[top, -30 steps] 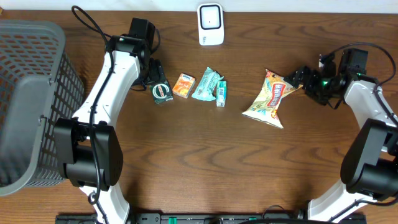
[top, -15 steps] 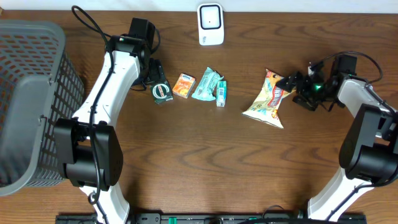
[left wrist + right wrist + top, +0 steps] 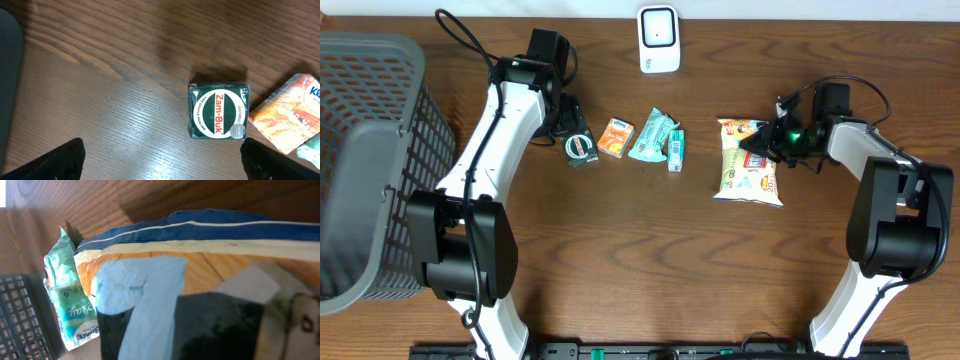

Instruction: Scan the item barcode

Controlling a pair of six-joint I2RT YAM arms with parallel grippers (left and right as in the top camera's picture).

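Note:
The item in play is a yellow snack bag [image 3: 750, 165] lying right of the table's middle. My right gripper [image 3: 769, 141] is shut on its upper right edge. In the right wrist view the bag [image 3: 210, 240] fills the frame, with the blue-taped finger [image 3: 142, 305] pressed on it and the right gripper [image 3: 180, 325] closed. A white barcode scanner [image 3: 659, 40] stands at the back centre. My left gripper [image 3: 569, 128] hangs open just behind a green Zam-Buk box [image 3: 218, 111]; its dark fingers [image 3: 55, 160] are spread wide with only bare wood between them.
An orange packet [image 3: 615, 138], a teal tissue pack [image 3: 651, 135] and a small green tube box [image 3: 676, 148] lie in a row left of the bag. A large grey mesh basket [image 3: 370, 160] fills the left side.
My right gripper moved left onto the snack bag and shut on its edge. The bag swung round and shifted left. The left arm stayed still.

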